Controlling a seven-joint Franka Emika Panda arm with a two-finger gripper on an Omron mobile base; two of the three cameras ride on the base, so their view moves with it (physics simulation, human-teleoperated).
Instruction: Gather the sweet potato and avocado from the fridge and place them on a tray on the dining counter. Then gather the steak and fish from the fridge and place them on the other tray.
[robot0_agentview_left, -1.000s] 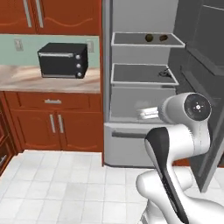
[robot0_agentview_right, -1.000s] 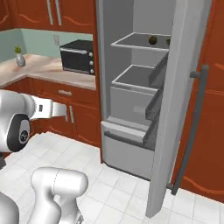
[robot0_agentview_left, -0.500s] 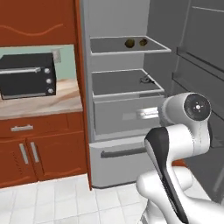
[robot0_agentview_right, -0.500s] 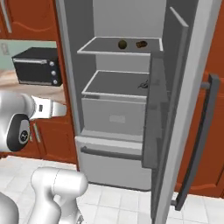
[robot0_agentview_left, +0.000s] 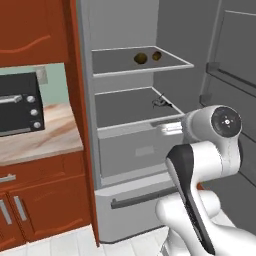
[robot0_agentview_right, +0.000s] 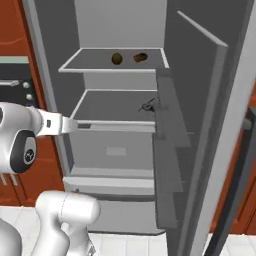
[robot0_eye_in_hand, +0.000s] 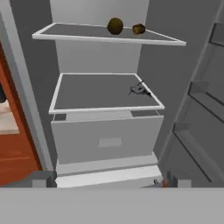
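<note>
My base has rolled up close to the tall silver-grey fridge (robot0_agentview_left: 150, 125), door open. Reddish-brown sweet potato (robot0_eye_in_hand: 138, 29) sits beside the round olive avocado (robot0_eye_in_hand: 115, 26), top-centre on the upper shelf (robot0_eye_in_hand: 78, 31). My pincer stands apart, empty.

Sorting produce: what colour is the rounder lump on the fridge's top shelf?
Olive-brown round lump, clearest in the hand view.

Open silver-grey fridge (robot0_agentview_left: 125, 150): round brownish avocado (robot0_eye_in_hand: 115, 26) and reddish-brown oblong sweet potato (robot0_eye_in_hand: 138, 29) side by side at upper shelf's middle; small grey fish (robot0_eye_in_hand: 138, 89) near lower shelf's right edge.
</note>
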